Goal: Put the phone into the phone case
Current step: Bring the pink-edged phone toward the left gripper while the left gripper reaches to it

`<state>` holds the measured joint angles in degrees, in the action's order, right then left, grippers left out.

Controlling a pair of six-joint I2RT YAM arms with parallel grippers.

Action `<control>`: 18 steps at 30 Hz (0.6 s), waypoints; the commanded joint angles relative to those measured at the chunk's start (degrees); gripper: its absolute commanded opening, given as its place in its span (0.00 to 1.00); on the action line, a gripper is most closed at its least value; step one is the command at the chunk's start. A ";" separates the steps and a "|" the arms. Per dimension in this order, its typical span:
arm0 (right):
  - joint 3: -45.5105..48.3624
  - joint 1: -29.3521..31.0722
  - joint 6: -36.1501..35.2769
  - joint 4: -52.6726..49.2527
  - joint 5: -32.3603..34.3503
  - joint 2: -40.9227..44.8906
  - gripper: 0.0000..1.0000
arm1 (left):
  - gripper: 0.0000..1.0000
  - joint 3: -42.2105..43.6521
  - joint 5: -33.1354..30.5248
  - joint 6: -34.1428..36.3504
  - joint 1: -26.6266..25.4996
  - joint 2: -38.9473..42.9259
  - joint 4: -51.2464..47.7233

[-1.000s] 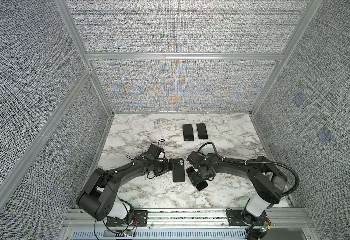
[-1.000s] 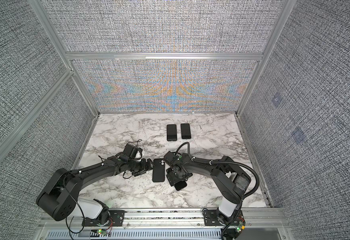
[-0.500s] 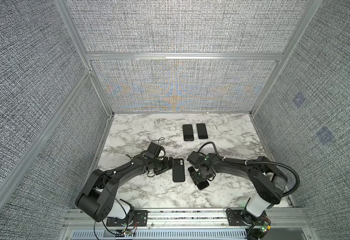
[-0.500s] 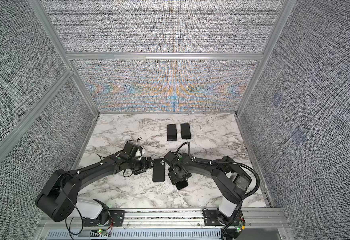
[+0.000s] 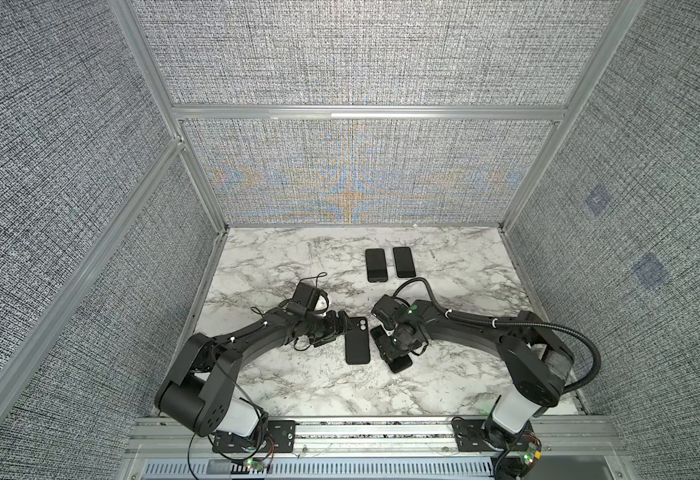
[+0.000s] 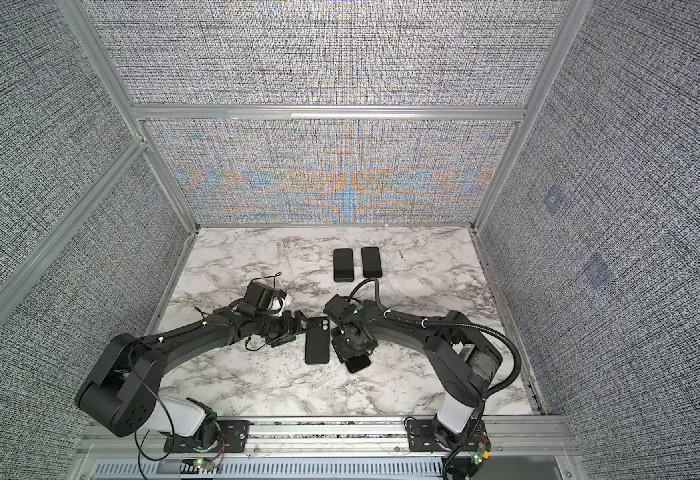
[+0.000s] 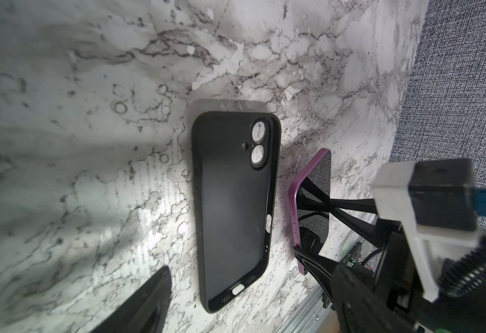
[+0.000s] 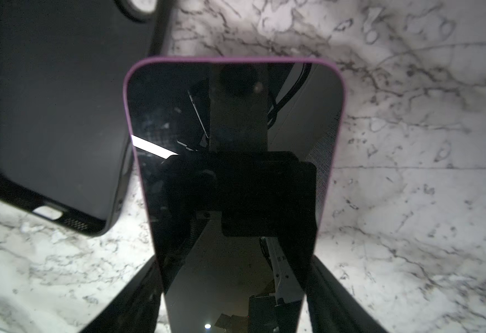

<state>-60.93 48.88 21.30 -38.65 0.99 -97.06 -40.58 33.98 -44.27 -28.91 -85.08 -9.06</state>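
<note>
Since 1 second ago the right claw (image 8: 233, 259) has narrowed onto the phone (image 8: 233, 129) and clamps its long purple edges. The phone sits tilted at 3 o'clock of the phone case (image 7: 233, 201) on the worktop (image 5: 298, 390). The left claw (image 5: 341, 328) stands apart at the case's 10 o'clock. The phone looks stiff, glassy and slippery, so the edges are the best hold.

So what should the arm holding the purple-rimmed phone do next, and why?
Probably shift the purple-rimmed glass phone sideways over the matte black phone case. The right end effector grips it tilted, beside the case, whose open side faces up, empty.
</note>
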 commanded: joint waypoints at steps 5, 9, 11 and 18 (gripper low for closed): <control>0.24 -0.02 -0.94 1.69 -2.77 0.80 0.67 | 0.80 0.23 7.21 1.26 -0.07 -2.89 7.58; 1.39 -0.28 -2.47 3.80 -4.12 2.08 0.67 | 0.74 1.03 10.69 -0.12 -0.27 -5.08 14.58; 1.84 -0.37 -2.99 4.83 -4.66 3.18 0.67 | 0.69 1.16 12.45 -1.26 -0.43 -6.64 18.20; 2.57 -0.76 -4.59 7.33 -6.50 5.88 0.67 | 0.54 1.16 15.85 -3.80 -1.97 -9.32 26.50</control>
<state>-58.28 48.10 18.02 -33.65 -3.92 -91.74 -39.18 46.98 -46.94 -30.48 -94.17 11.57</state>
